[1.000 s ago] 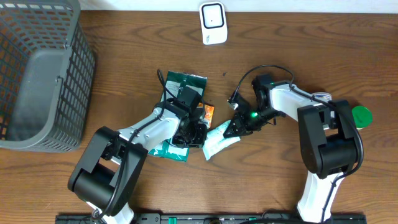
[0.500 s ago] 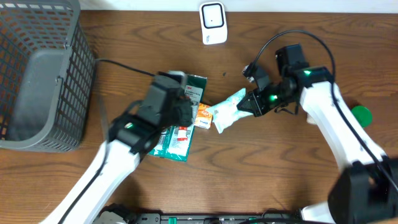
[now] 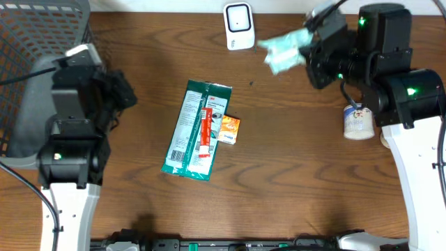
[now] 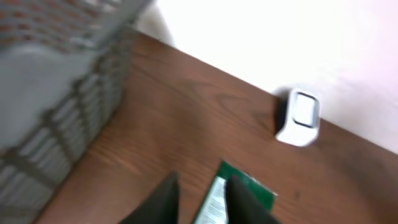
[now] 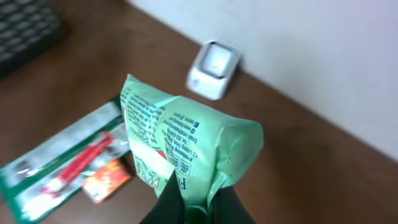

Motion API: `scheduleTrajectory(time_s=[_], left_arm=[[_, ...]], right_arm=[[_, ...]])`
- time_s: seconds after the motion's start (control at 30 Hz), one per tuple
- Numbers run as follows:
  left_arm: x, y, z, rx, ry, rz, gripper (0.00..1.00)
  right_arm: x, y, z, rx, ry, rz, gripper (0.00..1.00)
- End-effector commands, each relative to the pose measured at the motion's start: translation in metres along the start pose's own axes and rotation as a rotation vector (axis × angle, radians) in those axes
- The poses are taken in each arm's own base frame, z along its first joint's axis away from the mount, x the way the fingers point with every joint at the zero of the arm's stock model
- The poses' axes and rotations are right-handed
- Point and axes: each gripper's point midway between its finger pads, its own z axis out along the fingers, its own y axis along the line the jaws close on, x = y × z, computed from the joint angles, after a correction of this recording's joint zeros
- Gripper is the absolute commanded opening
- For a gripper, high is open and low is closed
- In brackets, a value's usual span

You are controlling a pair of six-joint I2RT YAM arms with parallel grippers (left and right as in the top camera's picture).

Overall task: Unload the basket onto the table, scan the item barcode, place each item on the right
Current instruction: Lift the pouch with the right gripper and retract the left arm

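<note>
1. The right gripper (image 5: 193, 200) is clamped on the lower edge of the pale green packet (image 5: 180, 140), which is raised near the white scanner (image 5: 214, 70).
2. Turn the printed face toward the scanner; the barcode is too blurred to locate.
3. The left gripper (image 4: 200, 198) looks slightly parted and empty, beside the basket (image 3: 42, 84), well clear of the path.

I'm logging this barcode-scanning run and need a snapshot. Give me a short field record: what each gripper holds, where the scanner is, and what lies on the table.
right gripper: shut on the light green packet, lifted off the table near the scanner
left gripper: slightly open, empty, over by the gray basket
scanner: white, at the table's far edge
on table: long dark green packet with a small orange packet against its side; white cup by the right arm
</note>
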Motion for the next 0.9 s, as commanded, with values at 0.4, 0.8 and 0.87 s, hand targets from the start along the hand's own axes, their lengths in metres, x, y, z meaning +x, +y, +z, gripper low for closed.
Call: scheduleTrajectory(time_s=[0.4, 0.8, 0.87], left_arm=[[0.012, 0.047, 0.049, -0.148, 0.099, -0.05, 0.82], [0.031, 0.056, 0.073, -0.181, 0.176, -0.05, 0.83], [0.031, 0.057, 0.073, -0.182, 0.177, -0.05, 0.83]], right_arm=[[-0.07, -0.031, 0.066, 0.477, -0.137, -0.211, 0.01], [-0.118, -0.015, 0.108, 0.524, -0.05, -0.472, 0.01], [-0.122, -0.021, 0.112, 0.576, -0.028, -0.502, 0.01]])
